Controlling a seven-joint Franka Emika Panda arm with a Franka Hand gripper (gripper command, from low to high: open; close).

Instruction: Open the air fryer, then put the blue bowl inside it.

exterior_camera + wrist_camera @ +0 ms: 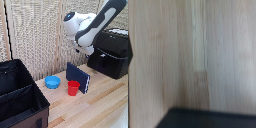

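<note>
The air fryer [111,53] is a glossy black box at the exterior view's right, on the wooden table. Its drawer looks shut, and a short black handle [103,56] juts from the front face. The blue bowl [52,81] sits upright on the table to the exterior view's left of the red cup. The white arm reaches down from the top, and its gripper [84,49] hangs in the air just to the exterior view's left of the fryer, well above and apart from the bowl. Its fingers are too blurred to read. The wrist view shows no fingers.
A red cup [73,88] stands in front of an upright dark-blue book [78,77]. A large black divided crate [20,97] fills the exterior view's lower left. A slatted screen stands behind the table [100,107]. The blurred wrist view shows wood and a dark shape [208,119].
</note>
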